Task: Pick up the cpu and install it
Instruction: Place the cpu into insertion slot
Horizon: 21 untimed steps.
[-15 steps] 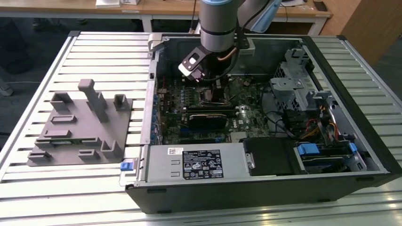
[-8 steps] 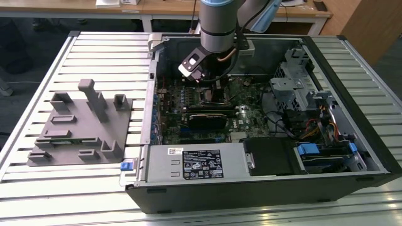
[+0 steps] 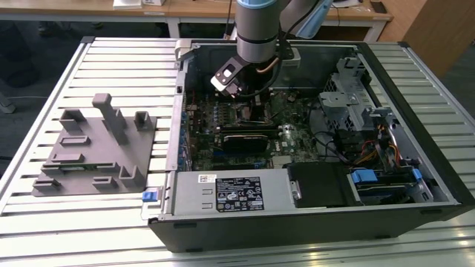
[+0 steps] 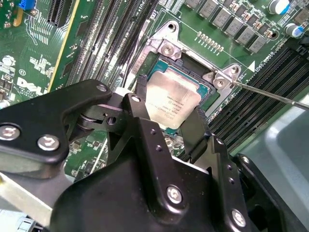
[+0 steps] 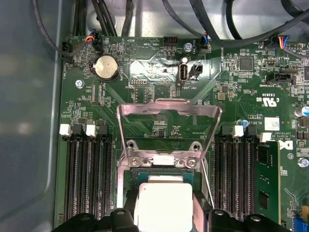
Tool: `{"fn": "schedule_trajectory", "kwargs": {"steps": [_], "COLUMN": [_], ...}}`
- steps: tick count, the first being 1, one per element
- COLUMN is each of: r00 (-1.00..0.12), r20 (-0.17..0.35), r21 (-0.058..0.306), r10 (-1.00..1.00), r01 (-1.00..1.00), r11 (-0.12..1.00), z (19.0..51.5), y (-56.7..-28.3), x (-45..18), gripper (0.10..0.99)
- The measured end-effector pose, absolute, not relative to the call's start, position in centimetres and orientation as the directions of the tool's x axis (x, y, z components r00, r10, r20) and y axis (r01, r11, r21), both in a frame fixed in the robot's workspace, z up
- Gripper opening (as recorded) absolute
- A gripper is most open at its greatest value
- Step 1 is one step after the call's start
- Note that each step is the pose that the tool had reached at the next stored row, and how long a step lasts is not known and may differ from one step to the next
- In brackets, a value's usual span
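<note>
On the exterior view's left, a grey moulded fixture [image 3: 89, 150] stands on the slatted tabletop [image 3: 74, 236], well apart from the work. Just beside it to the right is the open computer case [image 3: 297, 232]. The arm reaches straight down into the case, and the end effector [image 3: 247, 103] is low over the motherboard [image 3: 297, 139], above the processor socket. A grey power supply box [image 3: 230, 192] lies along the near wall. The drive cage [image 3: 349, 100] is on the exterior view's right.

What matters here is that the cpu [image 4: 174, 99] lies directly under the end effector, not off to either side. In both wrist views the end effector's black body flanks the chip on two opposite edges. The cpu [image 5: 164, 205] is inside the socket frame [image 4: 166, 48], with its pale silver top facing up. It is square, so it has no long axis, but its edges run parallel to the frame and it looks level in the recess.

In the first wrist view the metal load plate [image 5: 169, 108] is tilted up and open beyond the chip, with memory slots [image 5: 87, 179] on either side of the socket. In the second wrist view the thin retention lever [image 4: 270, 94] stands clear to one side.

The end effector is clamped on the cpu and has not let go. I judge that the chip is seated but not yet locked down.
</note>
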<state>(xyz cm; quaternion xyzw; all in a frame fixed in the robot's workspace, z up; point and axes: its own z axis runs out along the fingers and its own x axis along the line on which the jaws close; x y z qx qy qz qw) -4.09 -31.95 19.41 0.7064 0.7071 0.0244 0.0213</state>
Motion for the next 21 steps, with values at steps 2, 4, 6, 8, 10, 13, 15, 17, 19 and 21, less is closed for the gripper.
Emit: {"fn": "schedule_trajectory", "kwargs": {"steps": [2, 4, 6, 8, 10, 13, 15, 17, 19, 21], "r00": [-0.001, -0.001, -0.001, -0.001, -0.001, -0.001, -0.001, -0.001, -0.001, -0.001], "r20": [0.005, 0.005, 0.005, 0.006, 0.005, 0.005, 0.005, 0.005, 0.005, 0.005], "r21": [0.065, 0.065, 0.065, 0.066, 0.065, 0.065, 0.065, 0.065, 0.065, 0.065], "r10": [1.0, 1.0, 1.0, 1.0, 1.0, 1.0, 1.0, 1.0, 1.0, 1.0], "r01": [0.998, 0.998, 0.998, 0.998, 0.998, 0.998, 0.998, 0.998, 0.998, 0.998], "r11": [0.001, 0.001, 0.001, 0.001, 0.001, 0.001, 0.001, 0.001, 0.001, 0.001], "z": [19.4, 19.4, 19.4, 19.3, 19.4, 19.4, 19.5, 19.8, 20.1, 20.5], "y": [-31.9, -31.9, -31.9, -31.9, -31.9, -31.9, -31.9, -31.9, -31.9, -31.9], "x": [-4.1, -4.1, -4.1, -4.1, -4.1, -4.1, -4.1, -4.1, -4.1, -4.1], "gripper": [0.533, 0.533, 0.533, 0.545, 0.608, 0.608, 0.608, 0.608, 0.608, 0.533]}}
